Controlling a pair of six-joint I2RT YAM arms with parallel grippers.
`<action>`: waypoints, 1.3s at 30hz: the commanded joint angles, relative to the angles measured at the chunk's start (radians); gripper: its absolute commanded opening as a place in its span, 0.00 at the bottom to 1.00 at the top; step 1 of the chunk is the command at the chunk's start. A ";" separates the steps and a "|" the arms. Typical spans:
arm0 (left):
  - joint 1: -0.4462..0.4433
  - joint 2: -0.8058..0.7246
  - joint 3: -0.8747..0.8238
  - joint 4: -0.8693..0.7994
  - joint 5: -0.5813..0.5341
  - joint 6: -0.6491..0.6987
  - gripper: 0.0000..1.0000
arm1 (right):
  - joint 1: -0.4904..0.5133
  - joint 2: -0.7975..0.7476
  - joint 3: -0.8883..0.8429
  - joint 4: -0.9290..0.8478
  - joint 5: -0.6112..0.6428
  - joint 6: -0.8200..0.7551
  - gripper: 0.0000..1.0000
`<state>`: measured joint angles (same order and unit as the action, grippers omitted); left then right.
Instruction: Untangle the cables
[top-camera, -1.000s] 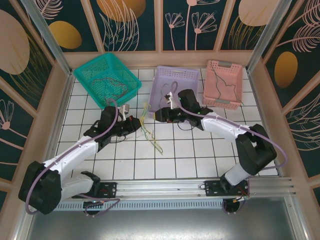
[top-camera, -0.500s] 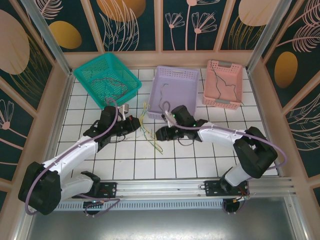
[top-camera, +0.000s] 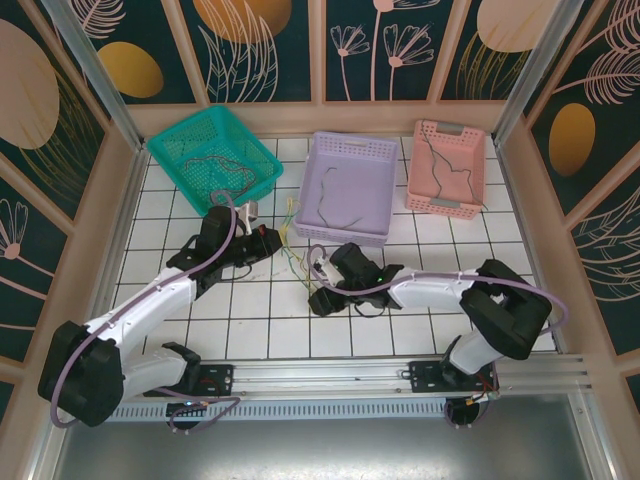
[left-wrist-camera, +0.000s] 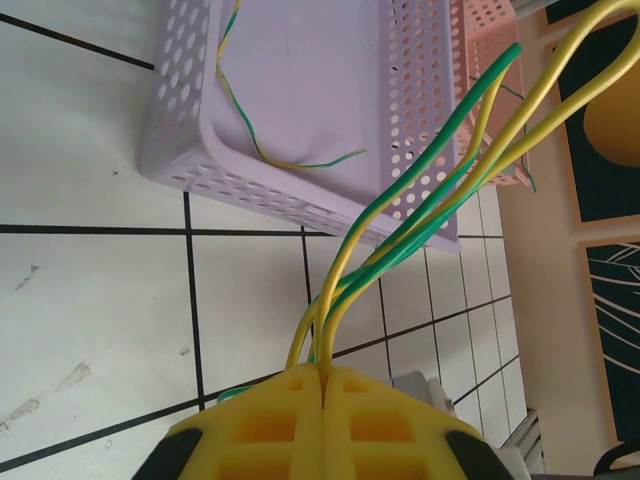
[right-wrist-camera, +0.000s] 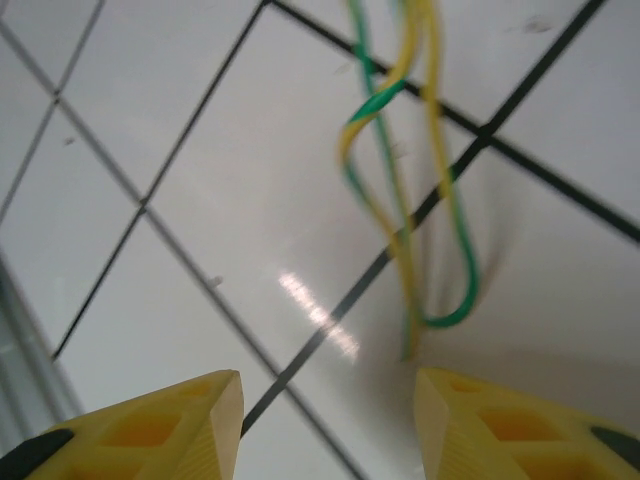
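Here's the white-tiled table (top-camera: 250, 320), and both arms are out over it: the left arm (top-camera: 150, 300) stretches up toward the middle, and the right arm (top-camera: 440, 285) is folded across, low to the tiles. Along the far edge sit three baskets: the teal basket (top-camera: 178, 185), the lilac basket (top-camera: 345, 237) and the pink basket (top-camera: 445, 208), each with thin cable inside. Now the left pincer (top-camera: 272, 240), just in front of the lilac basket, is clenched tight on the yellow-and-green cables (top-camera: 290, 250); the wrist view shows its yellow pads (left-wrist-camera: 270, 420) pressed together with the strands fanning out from between them. The right pincer (top-camera: 318, 300) is released, jaws apart and nothing between them, with a loop of those cables lying on the tile just ahead.
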<state>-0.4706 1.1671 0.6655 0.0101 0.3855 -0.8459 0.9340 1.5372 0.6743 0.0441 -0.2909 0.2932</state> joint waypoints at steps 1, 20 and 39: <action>-0.003 0.002 0.023 -0.001 0.016 -0.006 0.00 | -0.005 0.036 0.046 0.075 0.126 -0.015 0.49; -0.002 -0.014 0.022 0.000 0.016 -0.017 0.00 | -0.051 0.172 0.175 0.113 -0.014 0.048 0.12; -0.002 -0.032 0.215 -0.409 -0.490 -0.025 0.00 | -0.245 -0.255 -0.048 -0.094 -0.036 0.059 0.00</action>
<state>-0.4732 1.1442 0.8459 -0.3122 0.0311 -0.8581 0.7094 1.3315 0.6449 0.0441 -0.3084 0.3565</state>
